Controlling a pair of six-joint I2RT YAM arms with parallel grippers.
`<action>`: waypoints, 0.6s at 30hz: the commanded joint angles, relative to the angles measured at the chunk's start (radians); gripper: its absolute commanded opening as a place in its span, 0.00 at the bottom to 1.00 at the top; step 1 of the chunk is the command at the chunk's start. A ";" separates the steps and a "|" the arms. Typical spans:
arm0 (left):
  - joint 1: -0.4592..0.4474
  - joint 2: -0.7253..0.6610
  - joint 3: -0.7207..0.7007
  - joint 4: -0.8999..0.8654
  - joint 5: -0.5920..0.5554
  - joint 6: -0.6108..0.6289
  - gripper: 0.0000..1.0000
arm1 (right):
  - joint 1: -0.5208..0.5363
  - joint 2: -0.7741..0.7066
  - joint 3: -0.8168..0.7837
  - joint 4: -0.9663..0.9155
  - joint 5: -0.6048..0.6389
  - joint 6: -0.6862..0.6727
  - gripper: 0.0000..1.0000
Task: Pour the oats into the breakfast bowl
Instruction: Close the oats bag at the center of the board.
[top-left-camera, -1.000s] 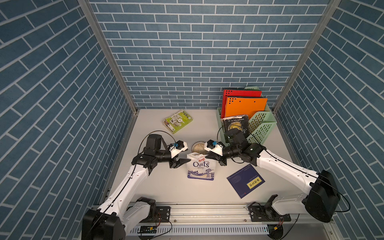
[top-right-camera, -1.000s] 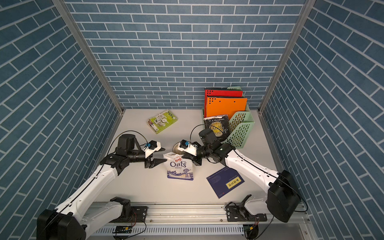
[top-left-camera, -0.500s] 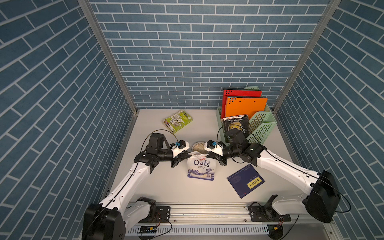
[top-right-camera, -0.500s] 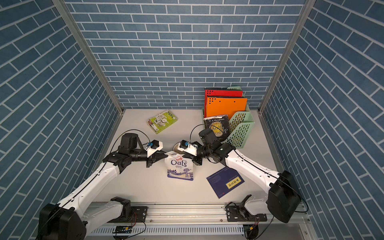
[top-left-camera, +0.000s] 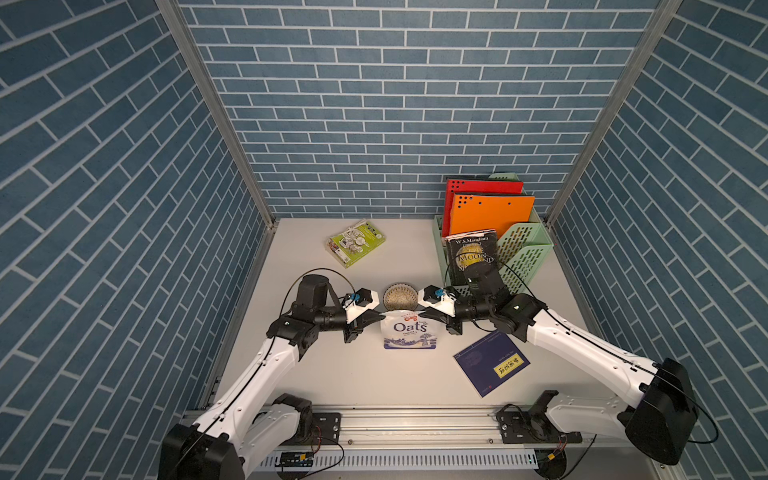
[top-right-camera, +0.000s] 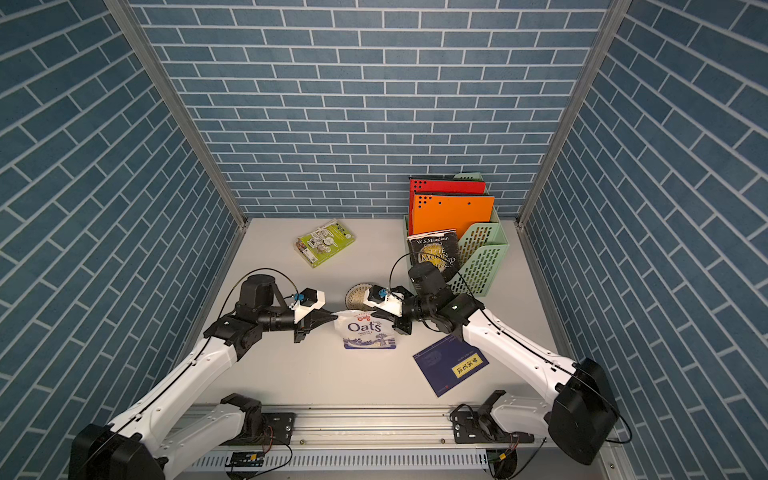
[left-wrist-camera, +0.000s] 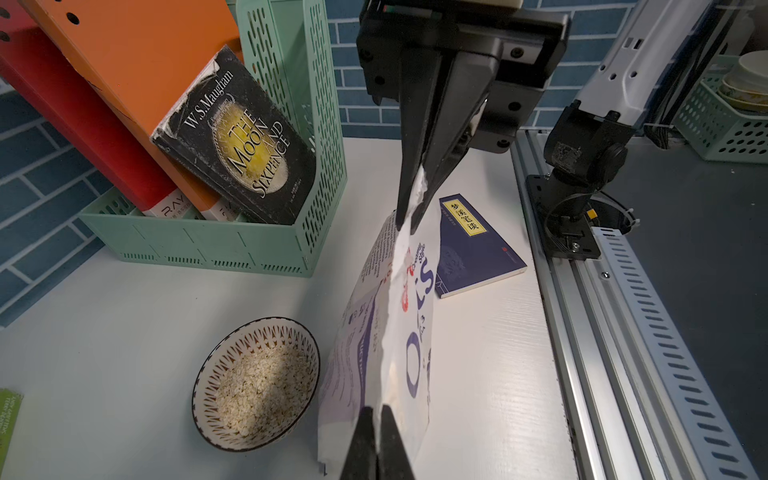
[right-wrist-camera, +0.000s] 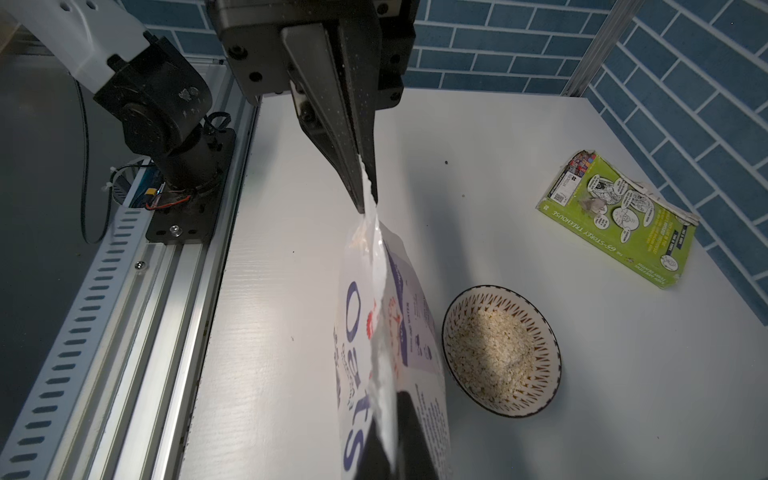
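Nearest the rail, a navy book (top-left-camera: 492, 365) lies flat on the bench (top-left-camera: 332, 374). Next up, the oats pouch (top-left-camera: 409, 334) stands upright, pinched at both top corners: the left end effector (top-left-camera: 380, 318) is clamped on one, the right end effector (top-left-camera: 422, 314) on the other. Just behind sits the breakfast bowl (top-left-camera: 400, 296), with oat flakes (left-wrist-camera: 262, 386) inside. Farthest back are a green book (top-left-camera: 356, 243) and a file rack (top-left-camera: 525, 257).

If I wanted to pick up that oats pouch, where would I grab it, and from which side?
Grip the oats pouch by its flat top edge, at the corners, coming in sideways from either end. It is upright, and probably only that thin edge fits between narrow jaws. The left gripper and right gripper pinch it there.
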 joint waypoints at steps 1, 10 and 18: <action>0.024 -0.029 -0.021 0.059 -0.028 -0.068 0.00 | -0.016 -0.001 0.036 0.000 0.013 0.027 0.03; 0.024 -0.026 -0.014 0.064 -0.026 -0.076 0.00 | 0.051 0.105 0.104 0.011 0.013 -0.012 0.25; 0.024 -0.025 -0.015 0.064 -0.029 -0.076 0.00 | 0.077 0.156 0.131 0.015 -0.011 -0.014 0.27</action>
